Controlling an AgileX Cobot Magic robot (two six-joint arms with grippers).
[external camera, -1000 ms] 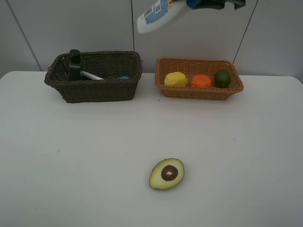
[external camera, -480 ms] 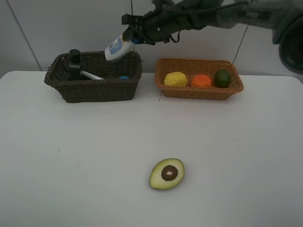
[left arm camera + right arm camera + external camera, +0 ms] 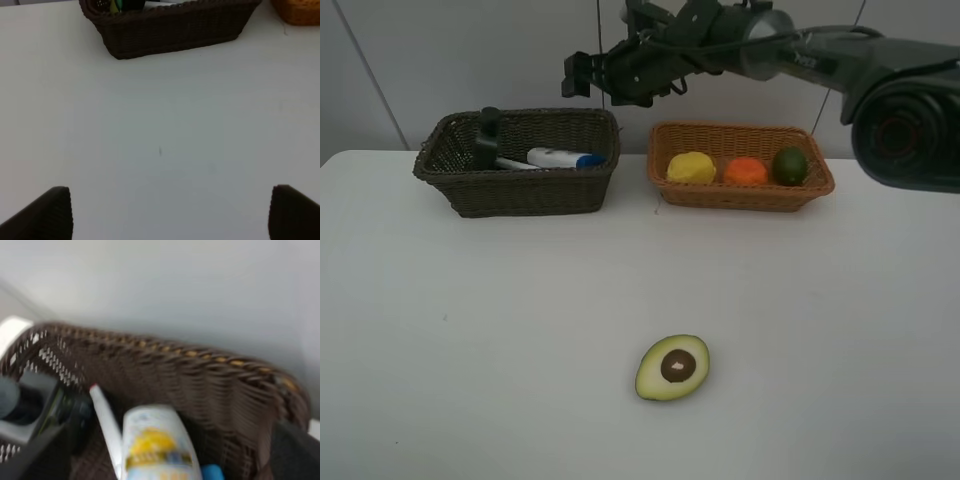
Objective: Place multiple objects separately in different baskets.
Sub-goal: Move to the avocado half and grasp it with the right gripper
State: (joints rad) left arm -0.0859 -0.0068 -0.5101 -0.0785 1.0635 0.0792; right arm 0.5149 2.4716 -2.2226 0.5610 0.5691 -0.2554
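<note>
Overhead, right arm (image 3: pixel 800 58) stretched leftward above dark basket (image 3: pixel 520 192); right pincer (image 3: pixel 582 76) spread, empty; white bottle (image 3: pixel 558 158) lying inside.

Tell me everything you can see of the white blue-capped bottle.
The white blue-capped bottle lies on its side inside the dark brown basket, with its blue cap pointing toward the orange-brown basket. It looks like smooth plastic, and the right wrist view shows a yellow and blue printed label. The white pen lies close beside it, perhaps touching. The right pincer hangs above with open jaws, clear of it.
</note>
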